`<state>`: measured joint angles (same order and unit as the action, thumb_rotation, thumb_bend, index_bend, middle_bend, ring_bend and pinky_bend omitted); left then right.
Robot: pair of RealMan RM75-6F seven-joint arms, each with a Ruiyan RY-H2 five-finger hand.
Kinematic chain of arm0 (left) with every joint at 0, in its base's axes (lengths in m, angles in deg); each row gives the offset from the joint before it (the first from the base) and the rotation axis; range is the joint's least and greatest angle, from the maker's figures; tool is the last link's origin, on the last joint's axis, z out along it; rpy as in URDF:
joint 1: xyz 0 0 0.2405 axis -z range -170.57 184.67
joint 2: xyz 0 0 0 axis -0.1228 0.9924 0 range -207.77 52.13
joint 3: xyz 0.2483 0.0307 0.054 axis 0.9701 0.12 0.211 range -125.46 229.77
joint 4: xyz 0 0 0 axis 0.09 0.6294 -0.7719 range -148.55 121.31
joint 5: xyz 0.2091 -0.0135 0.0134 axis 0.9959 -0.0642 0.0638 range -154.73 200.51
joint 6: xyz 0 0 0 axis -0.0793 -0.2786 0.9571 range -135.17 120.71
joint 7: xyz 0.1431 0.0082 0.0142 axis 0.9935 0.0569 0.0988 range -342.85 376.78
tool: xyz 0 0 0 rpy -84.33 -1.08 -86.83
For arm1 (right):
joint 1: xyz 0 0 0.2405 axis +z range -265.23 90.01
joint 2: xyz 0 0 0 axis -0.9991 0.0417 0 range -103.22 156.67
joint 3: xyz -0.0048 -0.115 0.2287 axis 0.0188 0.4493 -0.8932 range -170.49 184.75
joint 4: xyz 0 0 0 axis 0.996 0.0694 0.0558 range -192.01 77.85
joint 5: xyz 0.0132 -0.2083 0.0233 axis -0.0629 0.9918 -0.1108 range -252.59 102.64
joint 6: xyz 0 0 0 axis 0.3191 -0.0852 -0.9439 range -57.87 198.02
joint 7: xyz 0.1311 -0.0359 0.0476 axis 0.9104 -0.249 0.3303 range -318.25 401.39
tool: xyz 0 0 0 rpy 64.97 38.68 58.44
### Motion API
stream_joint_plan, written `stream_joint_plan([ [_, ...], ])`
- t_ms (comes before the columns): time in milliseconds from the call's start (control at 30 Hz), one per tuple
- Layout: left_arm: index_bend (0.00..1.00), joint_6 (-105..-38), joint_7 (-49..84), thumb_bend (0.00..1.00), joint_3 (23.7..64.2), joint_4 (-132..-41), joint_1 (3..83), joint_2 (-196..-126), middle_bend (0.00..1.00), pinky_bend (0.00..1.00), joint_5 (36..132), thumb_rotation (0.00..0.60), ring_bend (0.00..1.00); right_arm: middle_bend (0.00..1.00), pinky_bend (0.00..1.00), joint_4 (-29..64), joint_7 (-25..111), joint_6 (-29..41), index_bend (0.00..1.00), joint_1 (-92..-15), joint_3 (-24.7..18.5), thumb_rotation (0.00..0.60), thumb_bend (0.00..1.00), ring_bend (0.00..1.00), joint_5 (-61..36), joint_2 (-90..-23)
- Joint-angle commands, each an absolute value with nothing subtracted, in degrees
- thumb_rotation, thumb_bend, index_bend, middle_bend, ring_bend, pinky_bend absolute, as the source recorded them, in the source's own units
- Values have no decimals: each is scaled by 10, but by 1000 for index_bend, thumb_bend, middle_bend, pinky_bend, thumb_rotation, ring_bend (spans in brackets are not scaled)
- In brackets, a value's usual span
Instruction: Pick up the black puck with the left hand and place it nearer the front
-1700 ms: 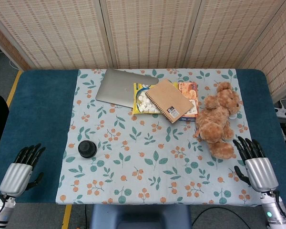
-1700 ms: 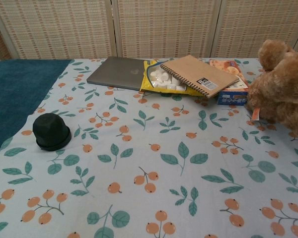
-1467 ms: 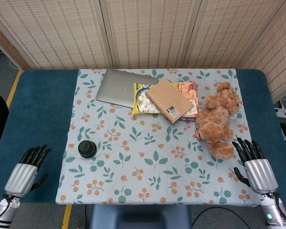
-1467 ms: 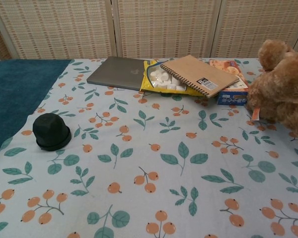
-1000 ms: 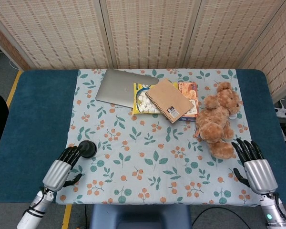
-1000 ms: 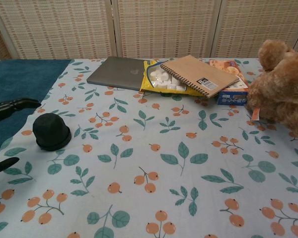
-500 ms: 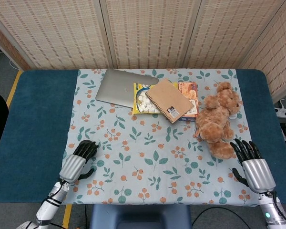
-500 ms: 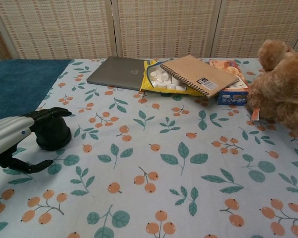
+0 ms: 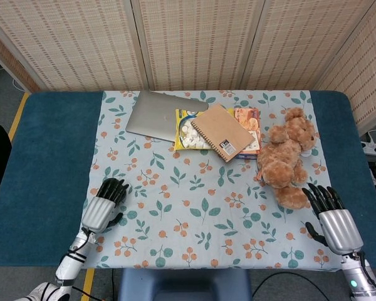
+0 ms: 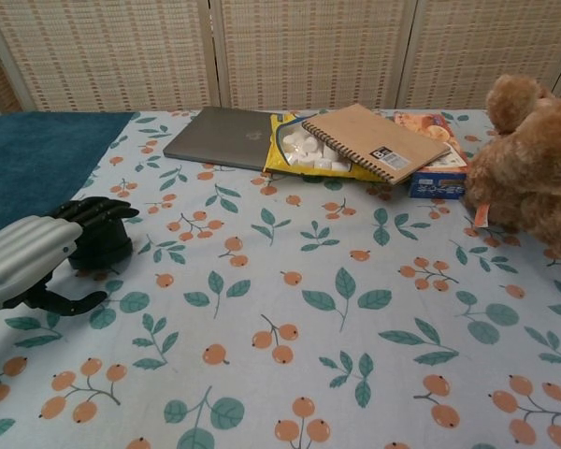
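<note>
From my station, a folding screen [image 9: 194, 44] of woven reed panels in pale wooden frames closes the scene from 10 to 2 o'clock. The table [image 9: 44, 157] carries a dark blue cover, overlaid at centre by a pale cloth [image 9: 200, 207] printed with leaves and orange berries. Grey floor [image 9: 3, 94] shows at 9 o'clock, marked by a yellow tape line [image 9: 17, 116]. Lighting is even and diffuse.

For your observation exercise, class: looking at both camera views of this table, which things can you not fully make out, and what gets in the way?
- Black puck: chest view, mostly covered by the left hand; head view hides it entirely, so grip unclear.
- Teddy bear: chest view, cut off by the right edge.
- Right hand: head view only.
- Snack bag and box: both views, partly under the notebook; print too small.
</note>
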<state>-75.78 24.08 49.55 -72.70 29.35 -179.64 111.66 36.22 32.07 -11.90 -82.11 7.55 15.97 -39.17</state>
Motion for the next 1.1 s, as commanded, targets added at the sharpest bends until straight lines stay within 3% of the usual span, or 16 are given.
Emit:
stream_joint_plan([
  [33, 76, -771, 256, 330, 491, -670, 299, -1833, 37, 105, 1115, 600, 1, 0, 0, 363, 321, -118, 0, -821, 76, 600, 286, 0, 159, -391],
  [433, 237, -815, 211, 333, 486, -588, 305, -1877, 306, 183, 1120, 600, 213, 0, 0, 364, 319, -112, 0, -819, 79, 600, 286, 0, 160, -391],
  [767, 402, -878, 160, 468, 473, -490, 309, -1930, 540, 437, 1124, 600, 465, 0, 0, 367, 314, -106, 0, -818, 81, 600, 286, 0, 159, -389],
  [1100, 424, -870, 164, 508, 481, -425, 313, -1951, 560, 522, 1120, 600, 496, 0, 0, 371, 314, -104, 0, -818, 83, 600, 286, 0, 159, -386],
])
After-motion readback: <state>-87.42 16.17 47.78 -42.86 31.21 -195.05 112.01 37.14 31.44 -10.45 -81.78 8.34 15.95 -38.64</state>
